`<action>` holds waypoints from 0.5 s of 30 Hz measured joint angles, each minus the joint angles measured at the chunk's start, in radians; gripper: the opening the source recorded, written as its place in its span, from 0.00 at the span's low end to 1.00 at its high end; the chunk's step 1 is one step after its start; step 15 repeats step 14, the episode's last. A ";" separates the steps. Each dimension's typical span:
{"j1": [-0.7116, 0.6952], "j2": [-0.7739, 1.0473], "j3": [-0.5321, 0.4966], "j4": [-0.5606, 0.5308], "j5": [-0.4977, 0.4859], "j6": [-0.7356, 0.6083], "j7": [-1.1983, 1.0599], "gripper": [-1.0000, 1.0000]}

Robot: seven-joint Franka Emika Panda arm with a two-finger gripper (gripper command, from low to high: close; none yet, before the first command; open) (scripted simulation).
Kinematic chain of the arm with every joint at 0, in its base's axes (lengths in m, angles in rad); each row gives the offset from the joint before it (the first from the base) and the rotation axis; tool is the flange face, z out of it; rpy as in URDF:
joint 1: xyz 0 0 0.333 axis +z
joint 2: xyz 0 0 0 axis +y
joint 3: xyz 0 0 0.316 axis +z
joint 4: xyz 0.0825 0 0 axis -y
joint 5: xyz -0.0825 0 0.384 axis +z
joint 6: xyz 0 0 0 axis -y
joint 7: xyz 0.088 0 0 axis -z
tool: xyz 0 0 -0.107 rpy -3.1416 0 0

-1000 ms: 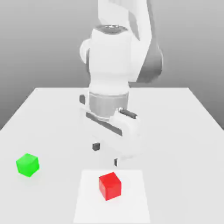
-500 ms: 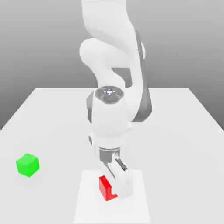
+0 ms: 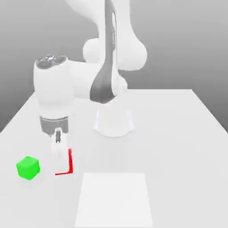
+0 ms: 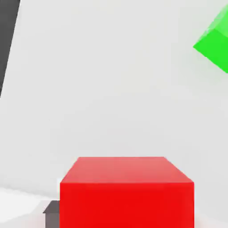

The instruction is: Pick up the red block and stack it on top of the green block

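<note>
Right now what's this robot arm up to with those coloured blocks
The white robot arm's gripper is holding the small matte red cube above the pale table. The small matte green cube sits on the table nearby, toward the exterior view's left. The red cube isn't stacked on it yet.

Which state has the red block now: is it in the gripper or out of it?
In the gripper: the red block shows close against a dark fingertip, off the white square.
</note>
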 joint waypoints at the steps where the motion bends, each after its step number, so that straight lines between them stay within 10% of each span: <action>1: -0.037 -0.008 -0.019 0.002 0.001 -0.009 -0.019 0.00; 10: -0.165 0.144 -0.076 0.017 0.041 0.127 -0.120 0.00; 11: -0.166 0.166 -0.073 0.018 0.046 0.148 -0.123 1.00; 15: -0.166 0.166 -0.073 0.018 0.046 0.148 -0.123 1.00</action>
